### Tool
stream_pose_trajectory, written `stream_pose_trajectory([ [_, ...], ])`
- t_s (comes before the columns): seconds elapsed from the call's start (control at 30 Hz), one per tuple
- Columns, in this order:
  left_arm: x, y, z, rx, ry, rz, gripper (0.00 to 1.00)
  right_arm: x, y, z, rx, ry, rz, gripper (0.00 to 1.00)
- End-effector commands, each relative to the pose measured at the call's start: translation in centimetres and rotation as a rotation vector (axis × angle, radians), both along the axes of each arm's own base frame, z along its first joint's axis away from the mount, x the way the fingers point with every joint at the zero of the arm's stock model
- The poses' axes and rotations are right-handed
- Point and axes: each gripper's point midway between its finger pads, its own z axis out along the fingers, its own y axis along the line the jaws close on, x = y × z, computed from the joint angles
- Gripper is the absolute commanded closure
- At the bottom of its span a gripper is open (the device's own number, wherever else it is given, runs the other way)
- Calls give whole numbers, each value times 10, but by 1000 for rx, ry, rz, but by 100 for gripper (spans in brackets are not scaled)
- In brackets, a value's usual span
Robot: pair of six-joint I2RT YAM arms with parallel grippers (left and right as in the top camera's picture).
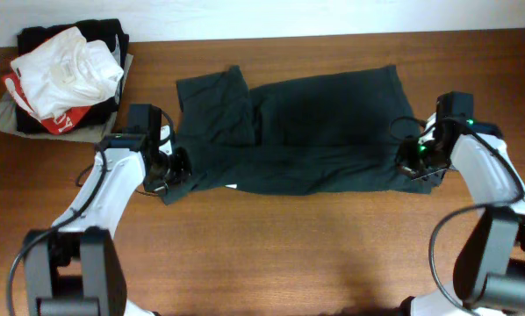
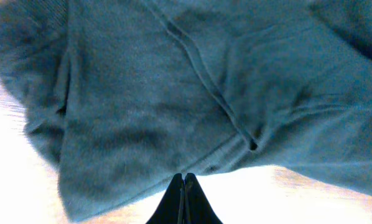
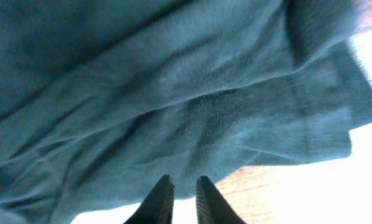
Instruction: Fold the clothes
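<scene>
A dark teal-grey T-shirt (image 1: 306,132) lay flat on a brown wooden table (image 1: 289,254), seen from overhead, stretched out sideways between the two robot arms. One short sleeve (image 1: 214,105) stuck out toward the far side at the end nearest the left gripper (image 1: 170,167).

The left gripper sat low at that end of the shirt, right at the cloth's near edge. In its wrist view its two dark fingers (image 2: 173,199) were pressed together with nothing between them. The tips stopped just short of the fabric, over a bright strip of table. Ahead of the tips the shirt filled nearly the whole view, with a stitched seam running diagonally up and away from them.

The right gripper (image 1: 413,158) sat at the opposite end of the shirt, by its near corner. In its wrist view its two fingers (image 3: 158,199) stood slightly apart with a narrow gap between them and no cloth in the gap. The wrinkled fabric began just beyond the tips, and its hemmed edge ran off to their right.

Well beyond the left gripper, at the far corner of the table, sat a separate pile of clothes: a crumpled white garment (image 1: 65,70) on top of a red garment (image 1: 65,121) and a black garment (image 1: 104,35)
</scene>
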Motion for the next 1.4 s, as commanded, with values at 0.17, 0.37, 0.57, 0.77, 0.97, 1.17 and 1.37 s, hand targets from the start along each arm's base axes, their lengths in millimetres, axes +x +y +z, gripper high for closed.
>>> stream_pose_trajectory([
  [0.17,1,0,-59,-12,105,-2,99,-7,-6,-36,-38,104,7,87],
  [0.37,-7,29,-84,54,186,89,99,-15,-18,-48,-102,153,1,84],
  [0.57,-23,68,-84,70,251,195,99,-28,-26,-65,-150,194,-51,96],
  [0.77,-38,103,-80,101,299,288,100,-28,-35,-60,-198,204,-79,96],
  [0.97,-35,133,-38,231,204,332,100,-35,-44,-43,-249,242,-138,96],
  [1.17,-22,136,32,242,-15,374,100,-60,-51,-17,-304,298,-263,96],
  [1.37,-14,116,71,128,-157,352,64,-38,-25,15,-154,144,-177,43],
])
